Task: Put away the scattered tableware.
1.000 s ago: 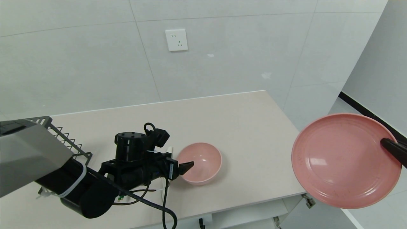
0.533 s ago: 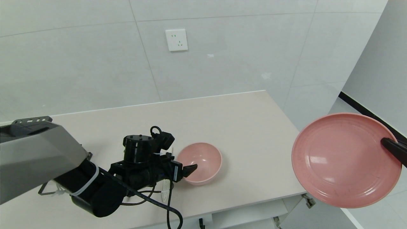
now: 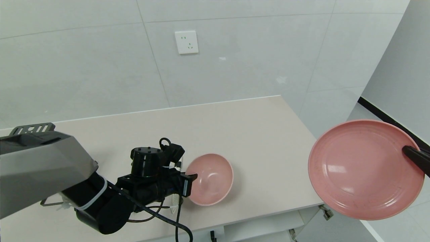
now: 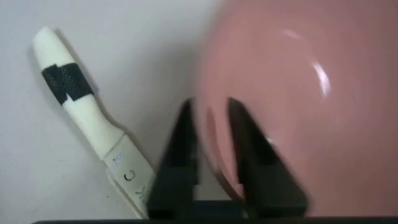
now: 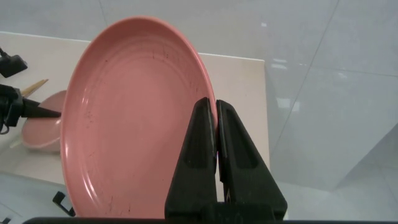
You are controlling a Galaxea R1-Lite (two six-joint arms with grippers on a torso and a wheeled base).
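Out past the table's [image 3: 255,134] right end the pink plate [image 3: 359,171] hangs in the air, its rim pinched in the right gripper [image 5: 216,134]; so thin a hold could slip. On the table the pink bowl [image 3: 211,179] sits tilted, rim straddled by the closing left gripper [image 4: 211,118], and might twist free.

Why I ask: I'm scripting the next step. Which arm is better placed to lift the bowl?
Left. The left gripper straddles the rim of the bowl on the table; the right gripper is shut on the plate, held beyond the table's edge.
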